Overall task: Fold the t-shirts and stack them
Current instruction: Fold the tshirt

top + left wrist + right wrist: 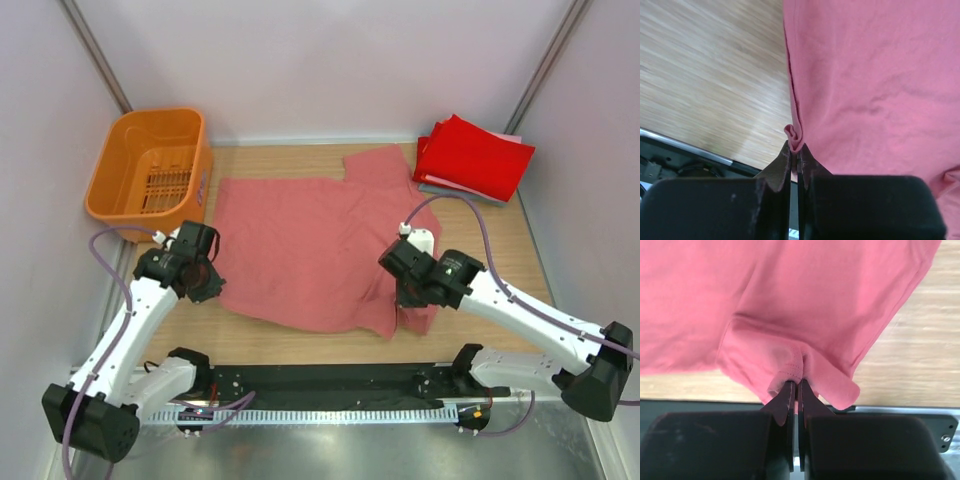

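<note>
An orange plastic basket [112,170] stands upright at the far left corner of a light wooden bench [280,160]. Its open top faces up, and the slots in its floor and near wall show. Plain white walls [330,60] close the bench in on the left, far and right sides. A thin grey metal post [95,45] slants up at each far corner. A black rail [330,378] runs along the bench's near edge, with a pale toothed strip [340,410] just in front of it. Nearer still lies a dull grey metal surface [350,455].
</note>
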Motion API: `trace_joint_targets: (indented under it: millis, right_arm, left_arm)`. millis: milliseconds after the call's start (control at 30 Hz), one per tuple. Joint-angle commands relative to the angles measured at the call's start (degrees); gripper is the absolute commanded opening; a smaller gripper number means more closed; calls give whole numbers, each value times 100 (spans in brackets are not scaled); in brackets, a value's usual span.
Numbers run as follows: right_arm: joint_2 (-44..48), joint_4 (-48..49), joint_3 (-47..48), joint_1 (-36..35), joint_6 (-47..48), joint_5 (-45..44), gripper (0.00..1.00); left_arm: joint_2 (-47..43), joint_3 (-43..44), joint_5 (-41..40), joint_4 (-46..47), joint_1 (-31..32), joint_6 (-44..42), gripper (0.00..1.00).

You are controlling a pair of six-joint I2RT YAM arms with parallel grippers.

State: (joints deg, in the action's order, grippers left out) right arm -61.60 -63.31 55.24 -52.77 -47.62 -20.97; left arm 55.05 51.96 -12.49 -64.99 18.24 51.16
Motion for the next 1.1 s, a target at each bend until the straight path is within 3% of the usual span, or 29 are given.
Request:
trace_joint_targets:
  millis: [0,67,233,1067]
  right_arm:
    - [-193,442,364,530,1051,391,1]
    - [-334,477,557,882,1368,427,1]
    - [-764,521,1153,1356,2026,559,1]
    - [-2935,530,3141,2236,3416,234,1]
  left_arm:
    - [181,209,0,188,-513,-790,1]
    - [348,209,229,346,-864,-1071,1]
    - [779,244,335,610,-1059,-1327,0]
    - [3047,1360,-17,1120,-1464,-1943,0]
